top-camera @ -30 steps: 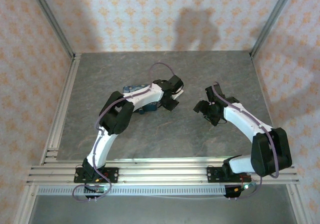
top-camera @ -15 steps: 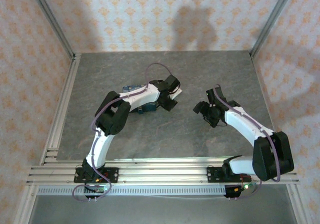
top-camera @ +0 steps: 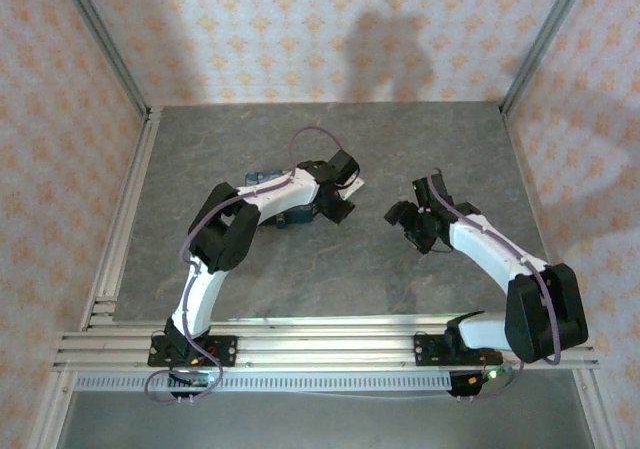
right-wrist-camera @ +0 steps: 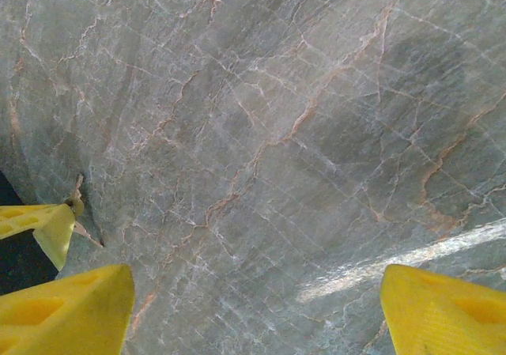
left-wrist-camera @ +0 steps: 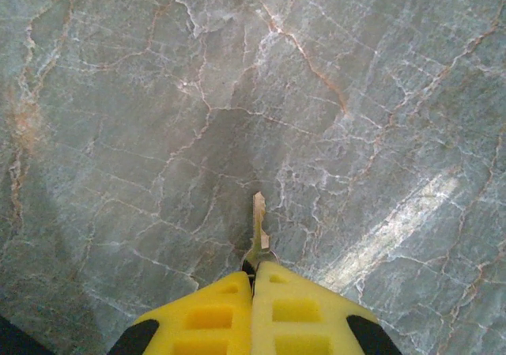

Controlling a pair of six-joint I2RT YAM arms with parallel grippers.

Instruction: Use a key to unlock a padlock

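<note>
Left gripper [left-wrist-camera: 254, 270]: yellow fingers [left-wrist-camera: 207, 311] pressed together, key [left-wrist-camera: 258, 220] clamped between the tips, blade sticking out forward over bare marble table [left-wrist-camera: 118, 94]. That grip is resolved in the left wrist view; from the top camera the left gripper [top-camera: 343, 207] is seen as a dark lump only.

Right gripper [right-wrist-camera: 253, 276]: jaws spread wide, nothing between them but table. At the left edge of the right wrist view the left gripper's yellow tip [right-wrist-camera: 43, 224] is caught with the key's blade [right-wrist-camera: 77, 190] poking up from it, so the two tips are near each other but apart. In the top view a gap of table is seen between them, with the right gripper [top-camera: 405, 219] right of it.

Padlock: blue patches are seen either side of the left forearm, one far [top-camera: 262, 179], one near [top-camera: 284, 219]. Lock and box cannot be told apart at this size. Both lie left of the key, behind the left gripper.

Open table is seen ahead to the back wall [top-camera: 320, 29], rightwards, and back to the near rail [top-camera: 320, 334].
</note>
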